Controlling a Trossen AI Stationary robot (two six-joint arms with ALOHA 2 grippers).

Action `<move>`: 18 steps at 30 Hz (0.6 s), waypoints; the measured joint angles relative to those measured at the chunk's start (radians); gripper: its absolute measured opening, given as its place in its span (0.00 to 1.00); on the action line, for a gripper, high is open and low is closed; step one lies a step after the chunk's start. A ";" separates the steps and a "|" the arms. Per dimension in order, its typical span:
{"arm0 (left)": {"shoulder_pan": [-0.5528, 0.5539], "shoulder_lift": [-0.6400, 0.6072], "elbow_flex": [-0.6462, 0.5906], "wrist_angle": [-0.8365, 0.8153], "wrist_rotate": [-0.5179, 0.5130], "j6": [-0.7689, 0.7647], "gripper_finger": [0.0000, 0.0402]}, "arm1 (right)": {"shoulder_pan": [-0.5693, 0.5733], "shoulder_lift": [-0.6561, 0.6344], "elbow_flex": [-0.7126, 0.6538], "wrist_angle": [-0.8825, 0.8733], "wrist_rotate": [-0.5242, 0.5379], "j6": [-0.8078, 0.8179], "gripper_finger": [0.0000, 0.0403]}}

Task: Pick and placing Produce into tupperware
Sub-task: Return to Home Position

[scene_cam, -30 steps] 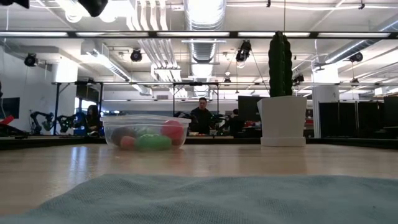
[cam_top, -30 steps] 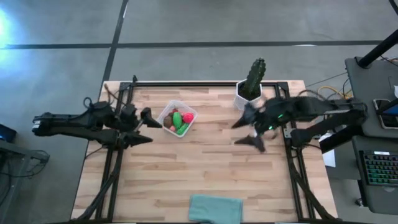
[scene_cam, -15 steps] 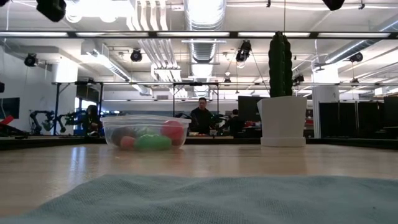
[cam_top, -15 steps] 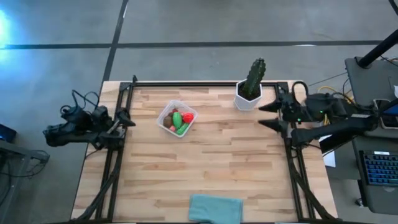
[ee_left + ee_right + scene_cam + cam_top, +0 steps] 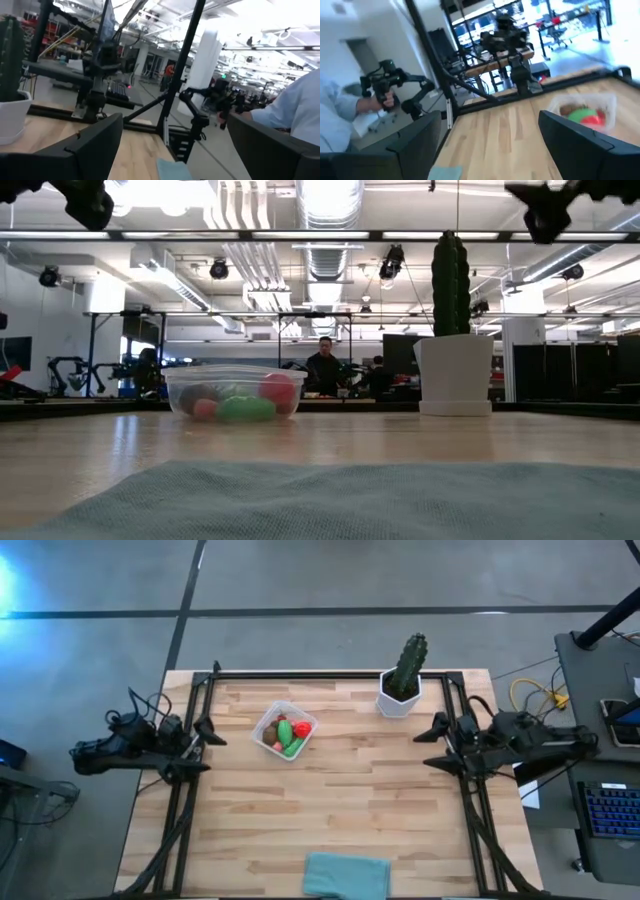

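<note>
Produce (image 5: 288, 732) in tupperware (image 5: 266, 722). Left gripper (image 5: 204, 748) and right gripper (image 5: 436, 745) at table (image 5: 330, 810) edges, fingers (image 5: 90, 145) spread, empty. Homing step; next likely just parking the arms.

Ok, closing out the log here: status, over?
Left gripper, right gripper: jaws open, empty, at table sides. Produce inside tupperware. Cactus stands apart, nothing blocking.
</note>
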 joint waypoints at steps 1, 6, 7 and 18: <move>0.000 -0.005 -0.001 0.001 0.000 0.000 0.86 | 0.000 -0.021 -0.026 0.000 0.008 0.026 0.81; 0.000 -0.035 -0.001 0.008 0.000 0.001 0.86 | 0.000 -0.134 -0.143 0.035 0.028 0.119 0.81; 0.000 -0.035 -0.001 0.002 0.000 0.001 0.86 | 0.000 -0.159 -0.166 0.055 0.029 0.123 0.81; 0.000 -0.003 -0.010 -0.003 0.000 0.000 0.86 | -0.003 -0.277 -0.319 0.123 0.046 0.122 0.81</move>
